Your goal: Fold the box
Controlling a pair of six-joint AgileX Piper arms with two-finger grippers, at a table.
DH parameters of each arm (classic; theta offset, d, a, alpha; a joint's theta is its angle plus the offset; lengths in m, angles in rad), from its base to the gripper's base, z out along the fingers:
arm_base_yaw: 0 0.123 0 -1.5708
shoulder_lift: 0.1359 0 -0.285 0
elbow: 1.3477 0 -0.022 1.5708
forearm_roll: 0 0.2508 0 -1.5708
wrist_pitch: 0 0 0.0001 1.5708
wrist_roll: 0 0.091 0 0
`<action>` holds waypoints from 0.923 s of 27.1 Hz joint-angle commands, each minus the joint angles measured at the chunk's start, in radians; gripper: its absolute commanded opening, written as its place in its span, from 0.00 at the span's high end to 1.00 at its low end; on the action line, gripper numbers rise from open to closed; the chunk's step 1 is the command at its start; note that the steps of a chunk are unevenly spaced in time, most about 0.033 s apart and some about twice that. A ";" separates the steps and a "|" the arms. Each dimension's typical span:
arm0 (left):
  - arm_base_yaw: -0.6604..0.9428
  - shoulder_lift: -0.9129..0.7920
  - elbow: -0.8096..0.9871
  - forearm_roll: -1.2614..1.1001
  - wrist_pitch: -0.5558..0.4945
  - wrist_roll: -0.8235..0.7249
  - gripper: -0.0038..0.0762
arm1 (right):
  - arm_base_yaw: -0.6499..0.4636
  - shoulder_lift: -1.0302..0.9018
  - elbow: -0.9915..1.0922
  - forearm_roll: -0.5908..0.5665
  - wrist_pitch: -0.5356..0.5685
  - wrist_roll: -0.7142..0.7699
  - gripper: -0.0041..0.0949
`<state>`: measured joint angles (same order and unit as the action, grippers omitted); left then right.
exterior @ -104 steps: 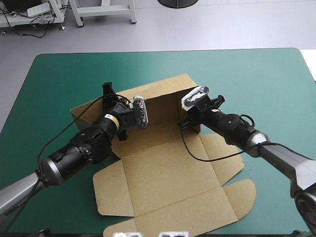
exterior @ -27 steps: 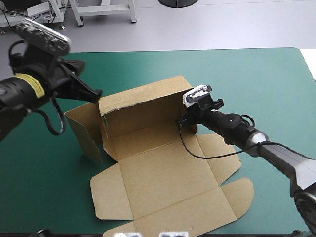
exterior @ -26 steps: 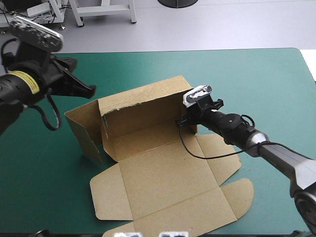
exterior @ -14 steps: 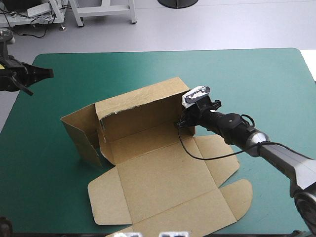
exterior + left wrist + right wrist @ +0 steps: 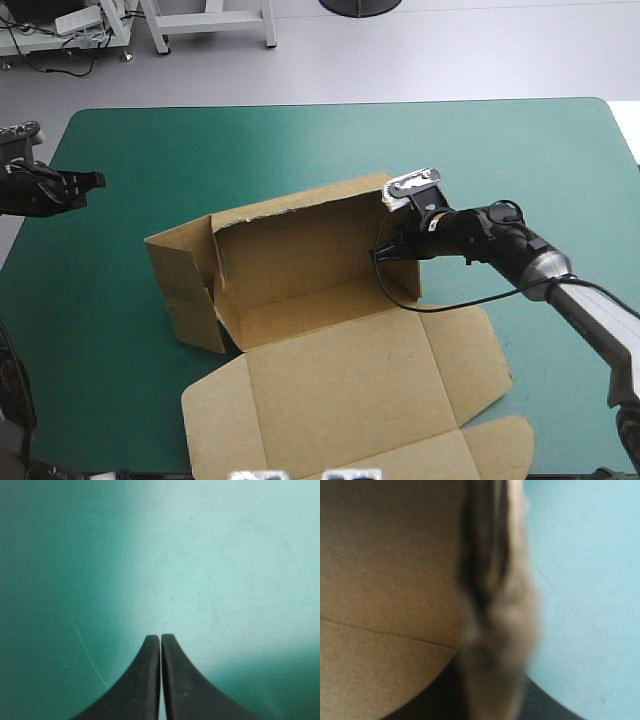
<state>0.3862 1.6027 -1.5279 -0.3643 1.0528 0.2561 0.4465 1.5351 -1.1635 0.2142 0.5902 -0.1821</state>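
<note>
Table point(image 5: 560, 120) under a teal-green cover point(image 5: 480, 150), bare toward the far edge and both sides. The box point(image 5: 300, 300) stands near the middle of the cover, partly raised, its open side facing the near edge.

Back wall point(image 5: 300, 235) upright, running from left to right. Left end wall point(image 5: 180, 285) also up, a short flap tucked in at that corner. Right end wall point(image 5: 408, 275) raised, seen almost edge-on in the high view. The lid panel point(image 5: 350, 400) lies flat on the cover, stretching from the tray's floor toward the near edge, with side flaps point(image 5: 470, 350) spread flat beside it.

Right gripper point(image 5: 390, 250) reaches in from the right and sits at the right end wall, fingers clamped on the board. The right wrist view confirms this: the wall's edge point(image 5: 495, 605) runs up between the black fingers, brown inner face on one side, teal-green cover on the other.

Left gripper point(image 5: 92, 181) is well apart from the box, over the table's left edge. In the left wrist view its fingers point(image 5: 175, 680) are pressed together into one pointed arch, nothing between them, only cover ahead.
</note>
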 commanded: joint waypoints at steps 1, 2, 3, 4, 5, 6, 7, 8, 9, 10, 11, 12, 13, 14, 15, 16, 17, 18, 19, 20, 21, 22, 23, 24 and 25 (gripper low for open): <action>0.008 -0.003 -0.023 -0.052 -0.038 0.017 0.96 | -0.006 -0.061 -0.146 -0.094 0.255 0.086 0.97; 0.008 0.006 -0.023 -0.054 -0.038 0.020 0.96 | -0.006 -0.068 -0.197 -0.094 0.336 0.092 0.97; 0.008 0.019 -0.023 -0.064 -0.038 0.027 0.96 | -0.006 -0.067 -0.247 -0.094 0.389 0.098 0.97; 0.008 0.031 -0.023 -0.073 -0.038 0.033 0.96 | -0.006 -0.067 -0.299 -0.108 0.449 0.113 0.97; 0.008 0.039 -0.023 -0.076 -0.037 0.032 0.96 | -0.006 -0.067 -0.331 -0.118 0.482 0.117 0.97; 0.008 0.044 -0.023 -0.080 -0.035 0.035 0.96 | -0.006 -0.058 -0.358 -0.127 0.505 0.125 0.97; 0.008 0.050 -0.023 -0.085 -0.033 0.042 0.96 | -0.006 -0.045 -0.385 -0.138 0.533 0.131 0.97; 0.008 0.050 -0.023 -0.090 -0.033 0.045 0.96 | -0.006 -0.020 -0.412 -0.142 0.560 0.135 0.97; 0.008 0.054 -0.023 -0.098 -0.033 0.052 0.96 | -0.006 0.006 -0.438 -0.142 0.590 0.135 0.97; 0.008 0.054 -0.023 -0.108 -0.033 0.059 0.96 | -0.006 0.035 -0.465 -0.139 0.614 0.135 0.97; 0.008 0.057 -0.023 -0.114 -0.033 0.059 0.96 | -0.006 0.054 -0.487 -0.136 0.637 0.135 0.97; 0.008 0.056 -0.023 -0.120 -0.033 0.062 0.96 | -0.006 0.086 -0.511 -0.132 0.660 0.133 0.97; 0.008 0.057 -0.023 -0.125 -0.031 0.067 0.96 | -0.006 0.115 -0.527 -0.124 0.660 0.133 0.97; 0.008 0.059 -0.023 -0.127 -0.023 0.073 0.96 | -0.006 0.136 -0.538 -0.119 0.660 0.133 0.97; 0.008 0.059 -0.023 -0.127 -0.017 0.073 0.96 | -0.006 0.163 -0.548 -0.115 0.660 0.133 0.97; 0.008 0.059 -0.023 -0.129 -0.012 0.073 0.96 | -0.008 0.192 -0.558 -0.106 0.660 0.133 0.97; 0.008 0.059 -0.023 -0.129 -0.011 0.073 0.96 | -0.012 0.212 -0.564 -0.099 0.660 0.133 0.98; 0.008 0.059 -0.023 -0.129 -0.011 0.073 0.96 | -0.017 0.236 -0.567 -0.091 0.660 0.133 0.98; 0.008 0.059 -0.023 -0.131 -0.008 0.073 0.96 | -0.018 0.259 -0.571 -0.088 0.660 0.133 0.98; 0.008 0.059 -0.023 -0.133 -0.008 0.073 0.96 | -0.026 0.276 -0.574 -0.088 0.660 0.133 0.98; 0.008 0.059 -0.023 -0.138 0.000 0.076 0.96 | -0.036 0.299 -0.577 -0.085 0.660 0.133 0.98; 0.008 0.059 -0.023 -0.146 0.005 0.082 0.96 | -0.044 0.317 -0.582 -0.087 0.658 0.133 0.98; 0.008 0.059 -0.023 -0.148 0.007 0.085 0.96 | -0.052 0.327 -0.586 -0.090 0.651 0.133 0.98; 0.008 0.059 -0.023 -0.148 0.007 0.085 0.96 | -0.062 0.342 -0.586 -0.092 0.628 0.131 0.98; 0.008 0.059 -0.023 -0.150 0.007 0.085 0.96 | -0.071 0.349 -0.586 -0.092 0.613 0.131 0.98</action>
<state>0.3929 1.7052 -1.5276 -0.4667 1.0741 0.3386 0.4015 1.9025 -1.7236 0.1329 1.2147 -0.0358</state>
